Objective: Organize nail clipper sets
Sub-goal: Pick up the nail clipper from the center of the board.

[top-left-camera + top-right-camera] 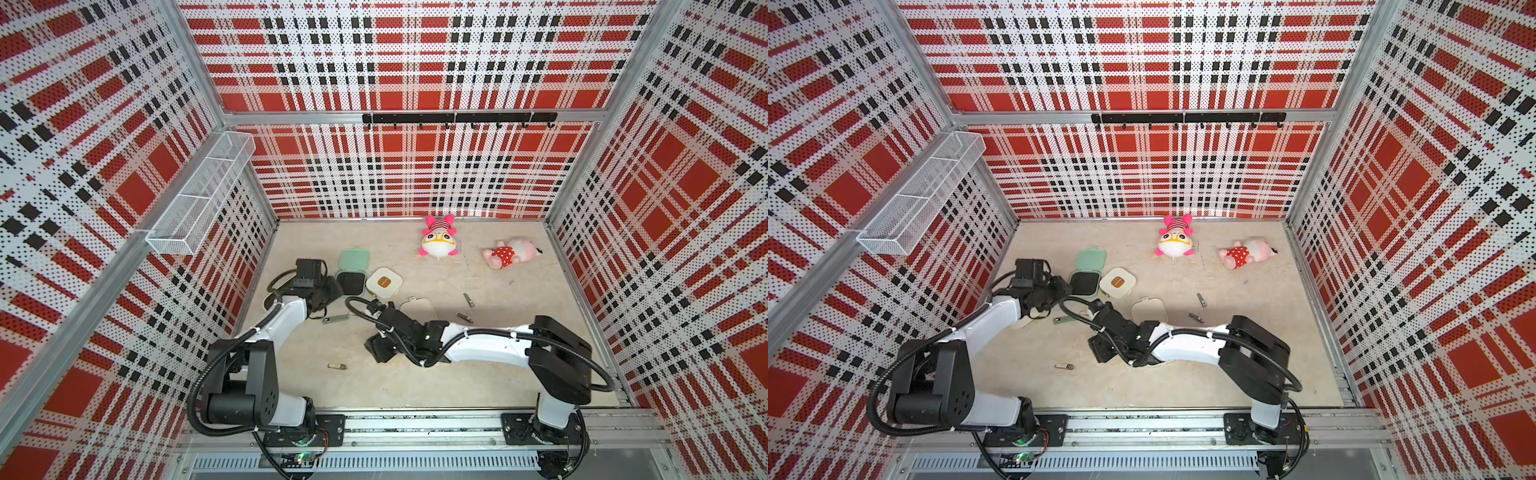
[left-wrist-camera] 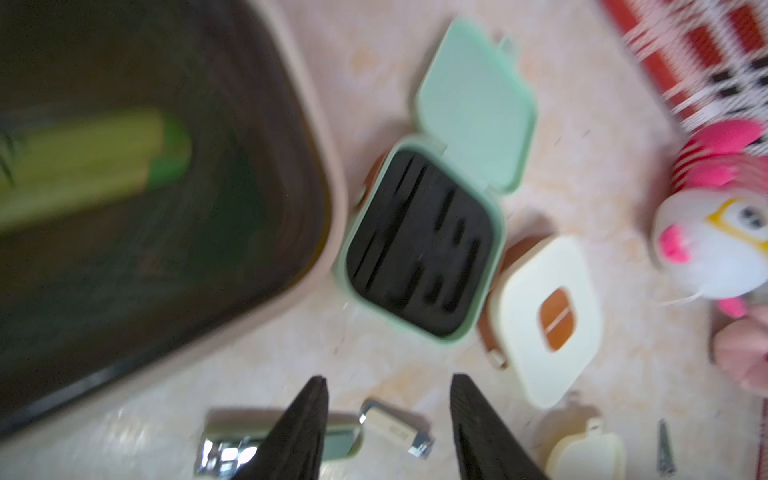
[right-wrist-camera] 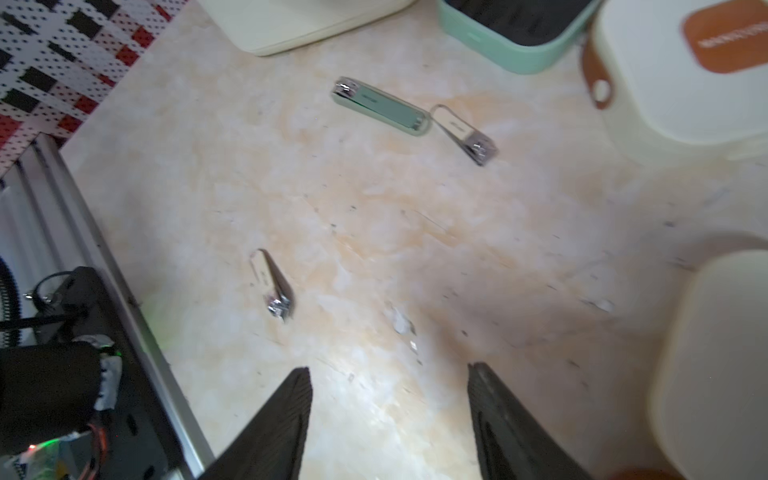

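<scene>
In both top views the mint case (image 1: 351, 272) lies open on the bench (image 1: 415, 382), lid laid back. A shut cream case (image 1: 383, 282) sits just beside it, and a second cream case (image 1: 417, 308) lies partly under the right arm. A front clipper (image 1: 337, 366) lies alone, and two more, a far clipper (image 1: 468, 299) and a near clipper (image 1: 464, 318), lie right of centre. The left arm reaches forward, wrist low by the mint case. The right arm's elbow stands high, its forearm crossing to mid-bench with the wrist tipped down.

The left wrist view is blurred. The left tool (image 2: 386, 378) is moderately apart and empty, above a mint clipper (image 2: 340, 436) and a cream clipper (image 2: 395, 428). The mint case's black insert (image 2: 419, 245) looks empty, and the bin (image 2: 328, 208) is just beside that case.

In the right wrist view the right tool (image 3: 390, 368) stands wide and empty over bare bench, the front clipper lying ahead.

The clippers are probably light, stiff and slick and lie flat, so they are best pinched across the narrow sides at mid-length. The cases are likely light, rigid plastic with loose lids, so hold them by the base walls.
</scene>
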`<state>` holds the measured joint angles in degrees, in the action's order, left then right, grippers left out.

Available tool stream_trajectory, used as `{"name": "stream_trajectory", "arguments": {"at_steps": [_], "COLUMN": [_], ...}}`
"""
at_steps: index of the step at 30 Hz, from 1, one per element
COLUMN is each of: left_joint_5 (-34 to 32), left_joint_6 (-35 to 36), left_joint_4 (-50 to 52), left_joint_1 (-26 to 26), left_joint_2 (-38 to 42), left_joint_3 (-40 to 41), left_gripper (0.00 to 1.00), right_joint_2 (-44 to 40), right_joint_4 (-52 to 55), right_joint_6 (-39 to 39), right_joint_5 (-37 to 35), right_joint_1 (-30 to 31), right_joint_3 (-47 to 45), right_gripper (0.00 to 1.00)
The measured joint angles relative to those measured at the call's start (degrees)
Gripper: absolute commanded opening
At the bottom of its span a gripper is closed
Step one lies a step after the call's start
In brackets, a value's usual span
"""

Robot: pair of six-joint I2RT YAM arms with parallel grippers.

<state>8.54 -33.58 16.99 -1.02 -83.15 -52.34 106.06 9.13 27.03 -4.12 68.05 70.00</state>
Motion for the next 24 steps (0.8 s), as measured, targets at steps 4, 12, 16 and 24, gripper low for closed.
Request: {"name": "stream_trajectory", "arguments": {"at_steps": [4, 12, 16, 24], "left_joint_5": [5.6, 15.4, 18.5, 21.7], "left_joint_6": [0.7, 0.4, 0.3, 0.3], "left_joint_4": [-0.3, -0.6, -0.6, -0.7], "left_joint_1": [5.0, 17.7, 21.1, 22.1], "left_joint_2": [-1.3, -2.3, -2.3, -2.3], "left_joint_3": [-8.8, -12.9, -12.9, -12.5], "left_gripper": [0.53, 0.53, 0.54, 0.54], "right_joint_2": [6.2, 14.3, 17.5, 22.5], "right_joint_4": [2.0, 7.4, 9.7, 13.9], "right_joint_6": [-3.9, -9.0, -10.5, -12.2], "right_joint_5": [1.0, 1.2, 0.2, -3.1], "right_joint_1": [2.7, 6.6, 7.5, 7.8], "right_joint_3": [7.0, 16.3, 19.6, 25.8], "right_gripper": [0.64, 0.67, 0.63, 0.51]}}
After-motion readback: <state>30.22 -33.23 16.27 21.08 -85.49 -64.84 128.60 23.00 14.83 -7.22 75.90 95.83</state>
